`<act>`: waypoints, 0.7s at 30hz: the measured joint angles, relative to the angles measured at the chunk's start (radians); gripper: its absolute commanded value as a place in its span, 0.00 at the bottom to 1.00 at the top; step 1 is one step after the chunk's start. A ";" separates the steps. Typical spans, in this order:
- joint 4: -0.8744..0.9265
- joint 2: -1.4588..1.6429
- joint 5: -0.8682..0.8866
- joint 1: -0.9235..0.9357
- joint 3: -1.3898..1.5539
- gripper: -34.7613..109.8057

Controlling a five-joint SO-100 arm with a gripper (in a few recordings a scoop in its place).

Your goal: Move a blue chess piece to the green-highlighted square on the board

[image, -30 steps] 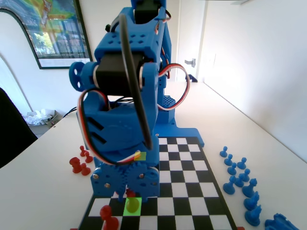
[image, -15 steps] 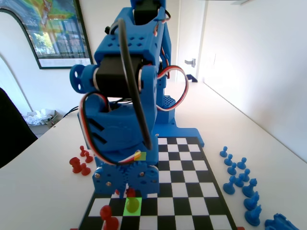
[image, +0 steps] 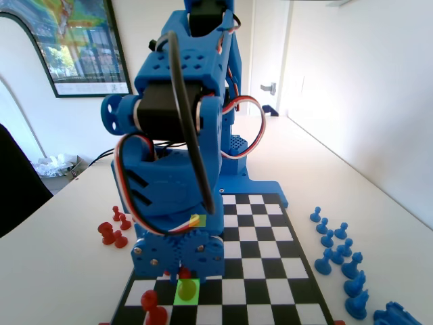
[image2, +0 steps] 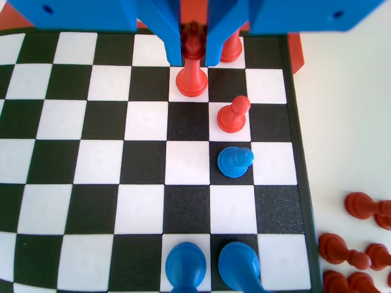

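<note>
No readable text in either view.
The framed poster (image: 67, 44) on the wall left of the blue arm in the fixed view shows colour patches, no legible lettering. The board (image2: 146, 183) carries no square labels or numbers in the wrist view; the pieces on it are unmarked.

End effector (image2: 194, 60) astride tall red piece (image2: 192, 76), seemingly gripped

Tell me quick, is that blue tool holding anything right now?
Tool: its two jaws stand on either side of a tall red piece on the board; they seem to be clamped on it.
</note>
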 measured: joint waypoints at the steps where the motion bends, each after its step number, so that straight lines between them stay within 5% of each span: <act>1: 0.003 0.000 0.000 -0.002 0.000 0.25; 21: 0.189 0.080 0.009 0.017 -0.041 0.25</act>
